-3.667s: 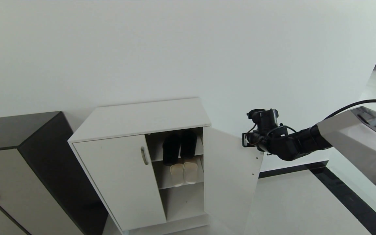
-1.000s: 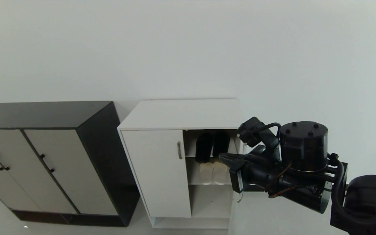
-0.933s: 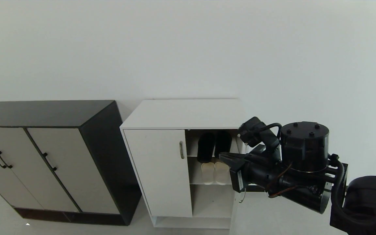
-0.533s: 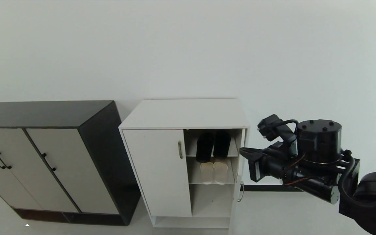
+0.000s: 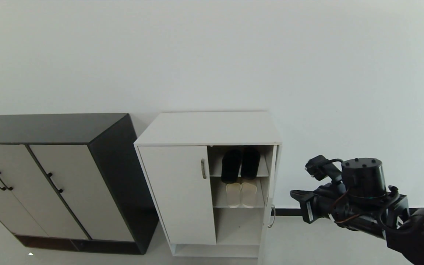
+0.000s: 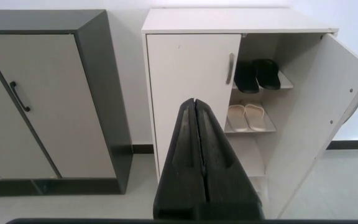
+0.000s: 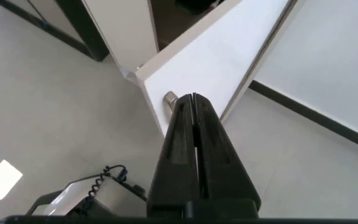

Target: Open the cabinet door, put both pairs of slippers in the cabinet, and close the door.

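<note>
head view, white wall, pale floor, black cabinet beside white cabinet, right gripper closed

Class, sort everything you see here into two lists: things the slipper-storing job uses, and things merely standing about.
Belongs to the job:
white cabinet
its open door
black slippers, top shelf
cream slippers, shelf below
right gripper

Just standing about:
black cabinet, doors closed
skirting strip along the wall
</note>
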